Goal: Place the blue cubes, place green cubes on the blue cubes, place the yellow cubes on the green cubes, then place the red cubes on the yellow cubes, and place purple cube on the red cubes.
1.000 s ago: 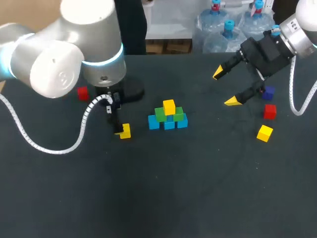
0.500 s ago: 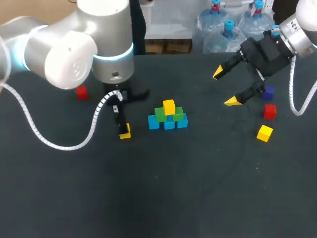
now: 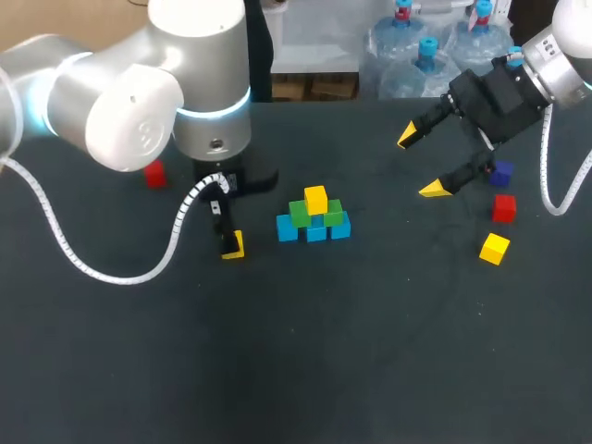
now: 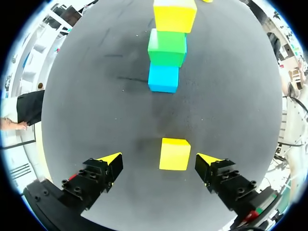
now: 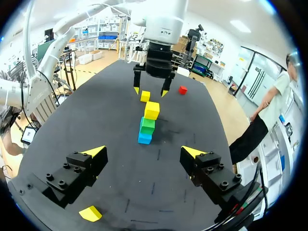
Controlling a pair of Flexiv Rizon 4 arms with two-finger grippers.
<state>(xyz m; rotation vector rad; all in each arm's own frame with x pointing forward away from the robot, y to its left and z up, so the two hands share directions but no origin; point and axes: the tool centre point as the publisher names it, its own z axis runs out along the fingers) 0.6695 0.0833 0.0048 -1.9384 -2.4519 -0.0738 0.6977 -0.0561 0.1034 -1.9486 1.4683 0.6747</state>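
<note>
Left gripper (image 4: 158, 160): spread wide astride yellow cube (image 4: 174, 154), left of stack (image 3: 314, 218).
Risk: cube sits off-centre; your closing may skew it.

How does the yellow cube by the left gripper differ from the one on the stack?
The yellow cube by the left gripper lies on the table; the stacked yellow cube rests on green cubes. The first sits between the open fingers, untouched; the stacked one stands free. Same colour and apparent size.
</note>
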